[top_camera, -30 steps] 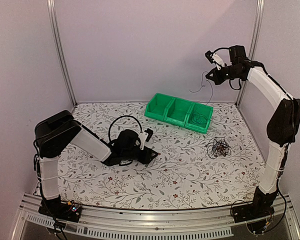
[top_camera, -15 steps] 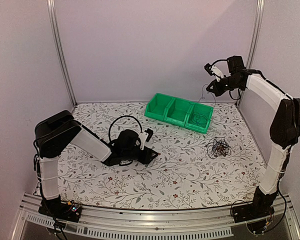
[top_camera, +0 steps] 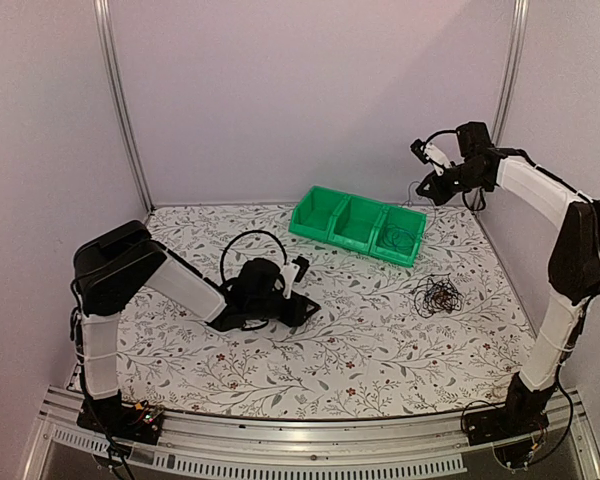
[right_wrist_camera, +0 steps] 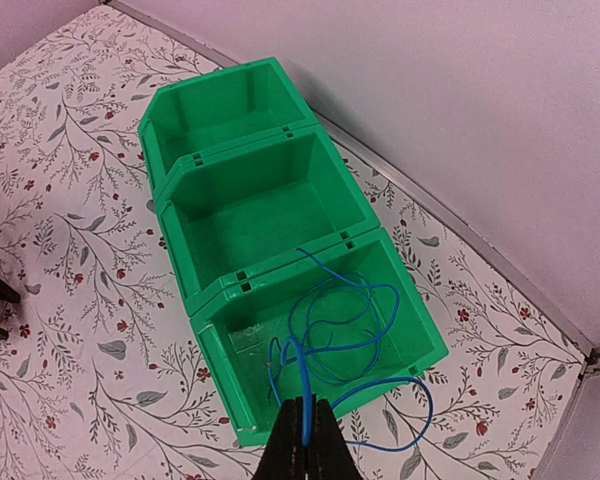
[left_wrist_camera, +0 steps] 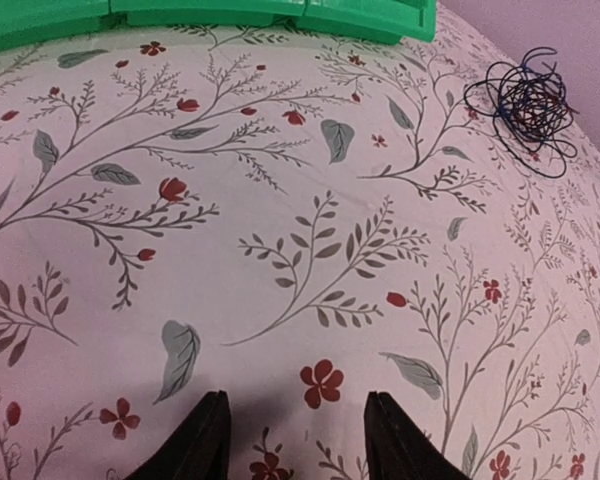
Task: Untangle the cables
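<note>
My right gripper [top_camera: 436, 187] [right_wrist_camera: 307, 433] is raised above the right end of the green bin row and is shut on a thin blue cable [right_wrist_camera: 345, 310]. The blue cable hangs from the jaws in loops into the rightmost bin compartment [right_wrist_camera: 410, 320], one loop draping over its near wall. A tangle of dark cables [top_camera: 437, 294] [left_wrist_camera: 523, 100] lies on the tablecloth right of centre. My left gripper [top_camera: 302, 300] [left_wrist_camera: 293, 440] rests low over the tablecloth, open and empty, jaws wide apart.
The green bin [top_camera: 358, 224] has three compartments; the left one [right_wrist_camera: 215, 105] and middle one [right_wrist_camera: 265, 215] hold nothing. Vertical frame posts [top_camera: 121, 105] stand at the back corners. The left arm's black hose [top_camera: 245, 240] loops above its wrist.
My right gripper has come down and slightly right with the blue cable, lowering its loops into the rightmost compartment. The left arm has barely moved.
</note>
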